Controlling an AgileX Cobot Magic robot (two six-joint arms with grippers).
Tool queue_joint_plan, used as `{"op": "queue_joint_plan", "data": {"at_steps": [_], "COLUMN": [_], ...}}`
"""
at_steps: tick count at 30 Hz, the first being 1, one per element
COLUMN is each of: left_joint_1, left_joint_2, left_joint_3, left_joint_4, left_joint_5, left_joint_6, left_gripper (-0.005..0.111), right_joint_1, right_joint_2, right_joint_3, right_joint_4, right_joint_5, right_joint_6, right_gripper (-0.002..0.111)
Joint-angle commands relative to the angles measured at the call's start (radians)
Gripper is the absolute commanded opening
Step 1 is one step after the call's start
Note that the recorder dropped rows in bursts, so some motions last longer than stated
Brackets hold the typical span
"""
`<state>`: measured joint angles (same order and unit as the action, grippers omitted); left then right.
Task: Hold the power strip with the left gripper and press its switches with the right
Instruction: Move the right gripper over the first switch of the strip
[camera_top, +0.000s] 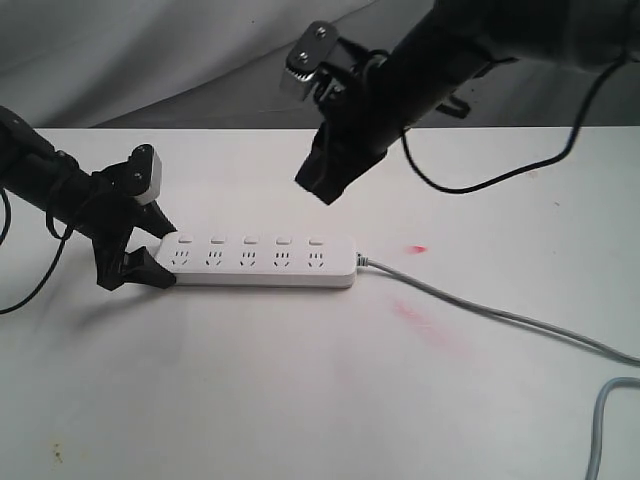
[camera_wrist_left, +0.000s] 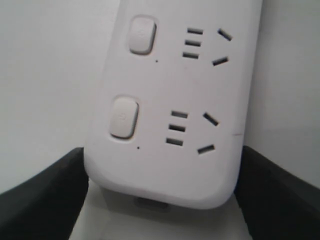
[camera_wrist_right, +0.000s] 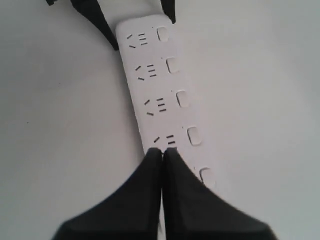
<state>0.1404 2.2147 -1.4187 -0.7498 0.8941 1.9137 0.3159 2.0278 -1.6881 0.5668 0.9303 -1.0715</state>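
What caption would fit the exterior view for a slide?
Left fingers clamp the end of the white power strip opposite its cord; the right fingers, shut, hover above the switches.

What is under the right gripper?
The power strip on the table, with air between it and the shut right gripper. In the wrist view its fingers cover the end socket.

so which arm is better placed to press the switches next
Right. The right gripper hangs shut above the power strip, near its cord end, its tip free to come down on the switches. The left gripper is clamped across the other end, holding it.
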Motion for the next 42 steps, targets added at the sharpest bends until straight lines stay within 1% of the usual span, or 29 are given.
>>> {"op": "queue_joint_plan", "data": {"at_steps": [1, 6, 14, 19, 22, 24, 29, 31, 35, 42], "left_joint_1": [0.0, 0.0, 0.0, 0.0, 0.0, 0.0, 0.0, 0.0, 0.0, 0.0], "left_joint_2": [-0.002, -0.002, -0.002, -0.002, -0.002, -0.002, -0.002, -0.002, -0.002, -0.002], "left_joint_3": [-0.005, -0.005, -0.005, -0.005, -0.005, -0.005, -0.005, -0.005, -0.005, -0.005], "left_joint_4": [-0.008, -0.008, -0.008, -0.008, -0.008, -0.008, -0.008, -0.008, -0.008, -0.008], "left_joint_5": [-0.003, -0.003, -0.003, -0.003, -0.003, -0.003, -0.003, -0.003, -0.003, -0.003], "left_joint_6": [-0.001, 0.002, 0.002, 0.0, 0.0, 0.0, 0.002, 0.002, 0.002, 0.0], "left_gripper": [0.057, 0.057, 0.057, 0.057, 0.057, 0.057, 0.057, 0.057, 0.057, 0.057], "right_joint_1": [0.049, 0.087, 0.114, 0.136, 0.149, 0.154, 0.164, 0.166, 0.173, 0.189], "right_joint_2": [0.103, 0.21, 0.348, 0.385, 0.39, 0.392, 0.423, 0.442, 0.463, 0.48], "right_joint_3": [-0.111, -0.235, -0.393, -0.405, -0.405, -0.405, -0.405, -0.408, -0.408, -0.408], "right_joint_4": [0.014, 0.017, 0.104, 0.152, 0.151, 0.151, 0.16, 0.16, 0.16, 0.183], "right_joint_5": [-0.014, -0.014, -0.099, -0.248, -0.277, -0.286, -0.298, -0.298, -0.325, -0.402], "right_joint_6": [-0.036, -0.073, -0.105, -0.107, -0.109, -0.111, -0.136, -0.141, -0.181, -0.189], "right_gripper": [0.0, 0.0, 0.0, 0.0, 0.001, 0.006, 0.034, 0.043, 0.052, 0.053]}}
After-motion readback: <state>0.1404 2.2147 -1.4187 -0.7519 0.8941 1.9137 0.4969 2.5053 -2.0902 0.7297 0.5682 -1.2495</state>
